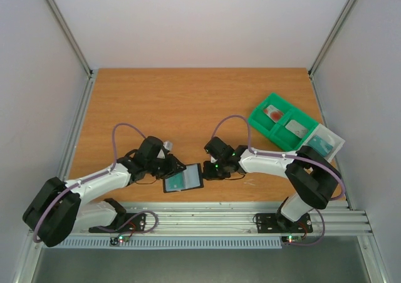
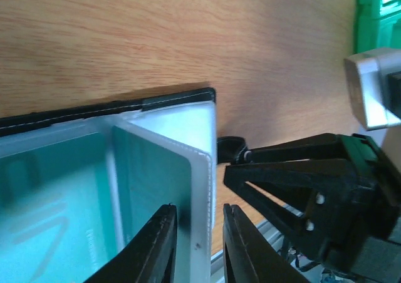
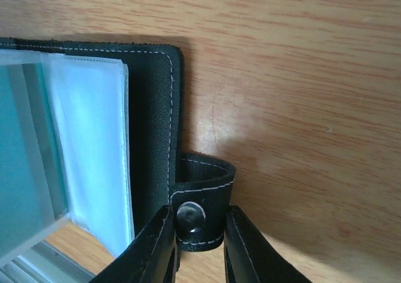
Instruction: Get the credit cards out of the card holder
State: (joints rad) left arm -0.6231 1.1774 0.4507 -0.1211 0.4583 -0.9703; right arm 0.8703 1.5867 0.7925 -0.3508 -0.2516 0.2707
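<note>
The card holder (image 1: 183,179) lies open near the table's front edge, black outside with clear sleeves inside. In the left wrist view, a flat card (image 2: 150,183) shows teal-tinted through a sleeve next to the black cover (image 2: 94,111). My left gripper (image 1: 173,168) is at the holder's left side. Its jaws (image 2: 197,233) stand a narrow gap apart over the sleeve's white edge, pinching nothing I can see. My right gripper (image 1: 210,169) is part open around the black snap tab (image 3: 203,198) at the holder's right edge (image 3: 153,120), a finger on each side (image 3: 199,233).
A green compartment tray (image 1: 260,123) stands at the back right with a red item and a pale item inside. A pale lid or tray (image 1: 332,144) with something teal lies beside it. The metal rail runs along the table's front edge just below the holder.
</note>
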